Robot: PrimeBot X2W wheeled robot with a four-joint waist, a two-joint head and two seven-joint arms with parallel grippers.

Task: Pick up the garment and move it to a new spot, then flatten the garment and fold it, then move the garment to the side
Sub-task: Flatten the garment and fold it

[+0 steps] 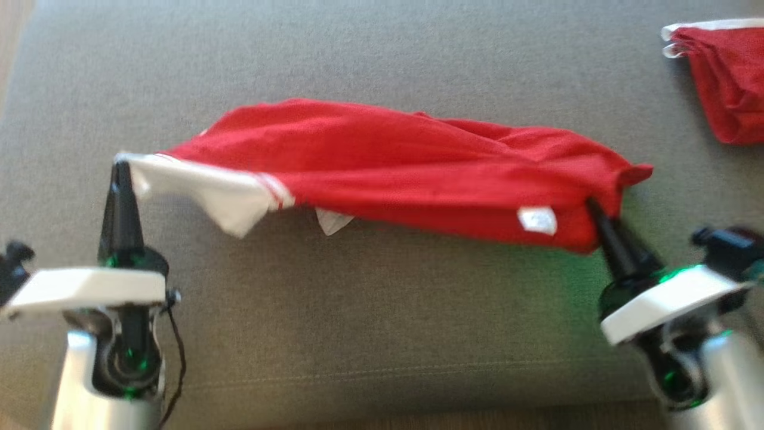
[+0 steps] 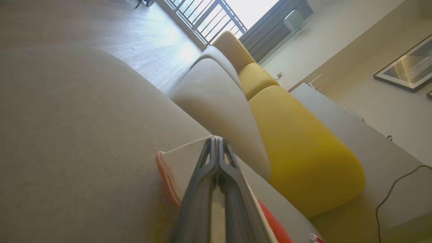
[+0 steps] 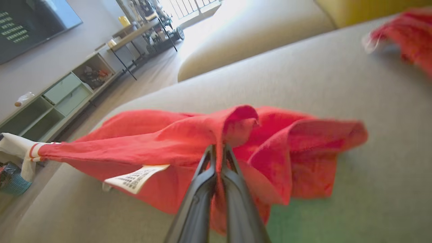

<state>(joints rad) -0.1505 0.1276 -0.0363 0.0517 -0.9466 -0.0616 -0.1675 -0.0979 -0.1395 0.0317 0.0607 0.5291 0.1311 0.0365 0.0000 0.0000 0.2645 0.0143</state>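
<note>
A red garment (image 1: 394,167) with a white band (image 1: 197,185) at its left end and a white label (image 1: 537,220) hangs stretched between my two grippers above the grey sofa cushion (image 1: 382,310). My left gripper (image 1: 121,164) is shut on the white edge at the left; in the left wrist view the left gripper (image 2: 216,139) pinches a thin white hem. At the garment's right end my right gripper (image 1: 592,204) is shut on red cloth, and the right wrist view has the right gripper (image 3: 217,147) clamped on a fold of the garment (image 3: 168,141).
A second red garment (image 1: 725,77) with white trim lies folded at the cushion's far right corner. Yellow back cushions (image 2: 297,148) line the sofa behind. Wooden floor (image 2: 135,37) and a TV shelf unit (image 3: 60,98) lie beyond the sofa's end.
</note>
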